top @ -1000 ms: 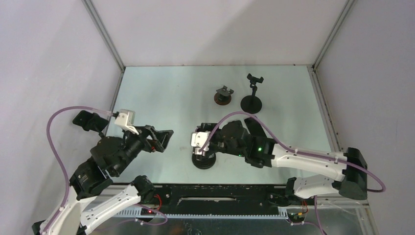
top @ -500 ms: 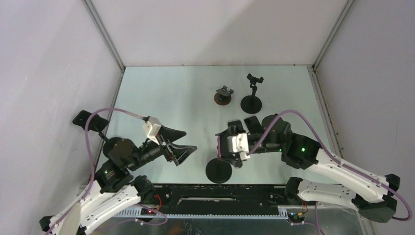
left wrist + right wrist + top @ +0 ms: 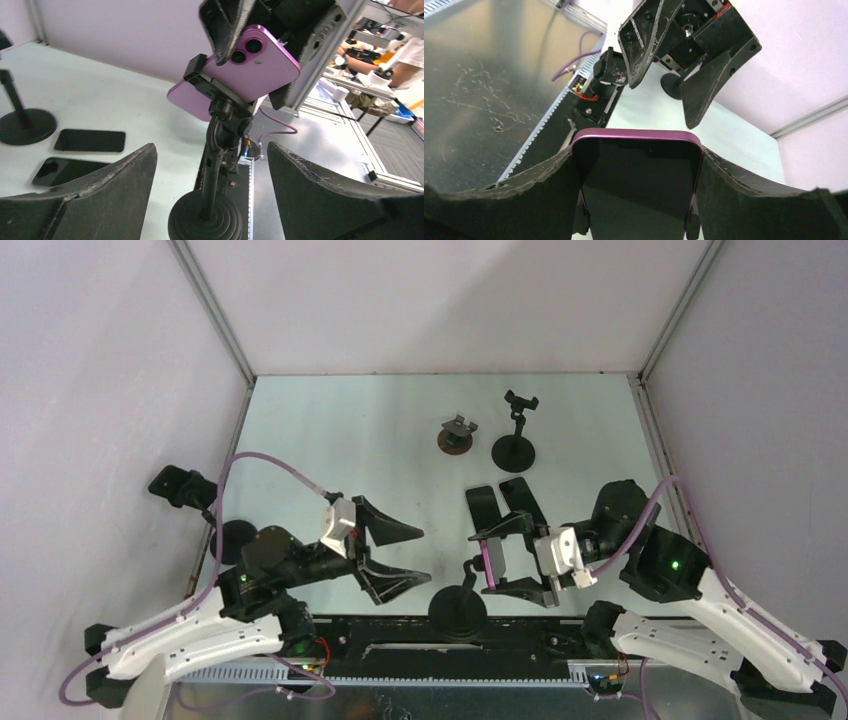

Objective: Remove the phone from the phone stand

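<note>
Judging by the left wrist view, the job is about half done: the right claw (image 3: 512, 560) is clamped on the phone (image 3: 250, 65) by its long edges, yet the stand (image 3: 215, 165) has its clamp on the phone's back, one black jaw hooked over the upper-left edge, so phone and stand are not yet apart. The left claw (image 3: 415, 555) is spread wide, its fingertips still short of the stand's stem and not touching it; closing on the stem to hold it still looks like the missing step before the phone can be pulled free. The stand's round base hangs in the air over the table's near edge, between the two arms, with the phone held up above it and tilted. The phone has a purple back with two camera lenses near one corner, rounded corners and a dark, unlit screen facing the right wrist camera. Two dark phones (image 3: 500, 505) lie flat on the table beyond.
</note>
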Robot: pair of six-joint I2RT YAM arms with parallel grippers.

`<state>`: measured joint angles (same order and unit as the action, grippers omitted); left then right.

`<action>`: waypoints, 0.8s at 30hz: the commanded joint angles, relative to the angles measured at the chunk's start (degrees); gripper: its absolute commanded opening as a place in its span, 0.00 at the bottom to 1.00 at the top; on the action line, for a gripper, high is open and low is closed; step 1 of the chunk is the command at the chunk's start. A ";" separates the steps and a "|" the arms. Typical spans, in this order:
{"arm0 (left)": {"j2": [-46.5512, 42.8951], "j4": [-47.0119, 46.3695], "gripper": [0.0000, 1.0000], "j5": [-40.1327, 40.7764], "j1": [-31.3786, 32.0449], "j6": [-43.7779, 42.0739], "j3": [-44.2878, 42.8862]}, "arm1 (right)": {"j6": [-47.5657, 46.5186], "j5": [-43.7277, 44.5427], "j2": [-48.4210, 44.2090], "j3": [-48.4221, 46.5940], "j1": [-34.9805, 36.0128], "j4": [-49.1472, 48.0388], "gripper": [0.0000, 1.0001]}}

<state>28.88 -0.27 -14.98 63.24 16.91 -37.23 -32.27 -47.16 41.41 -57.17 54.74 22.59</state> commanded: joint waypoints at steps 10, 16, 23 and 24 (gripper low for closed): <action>10.77 -12.10 0.80 13.89 15.84 -8.81 -0.94 | 4.19 -10.93 -5.93 -2.69 -1.86 -4.57 0.00; 12.44 -13.22 0.86 16.87 16.84 -11.91 -1.22 | 5.06 -11.88 -6.45 -2.70 -1.78 -4.32 0.00; 16.31 -15.79 0.86 9.41 17.06 -11.04 -1.87 | 4.10 -10.29 -6.20 -2.73 -1.26 -4.91 0.00; 16.57 -16.50 0.85 8.72 17.08 -10.68 -1.61 | 3.90 -9.75 -6.17 -2.75 -1.12 -4.92 0.00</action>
<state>44.14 -11.97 -2.07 79.77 6.92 -37.34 -27.46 -57.69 35.77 -57.17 53.10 24.47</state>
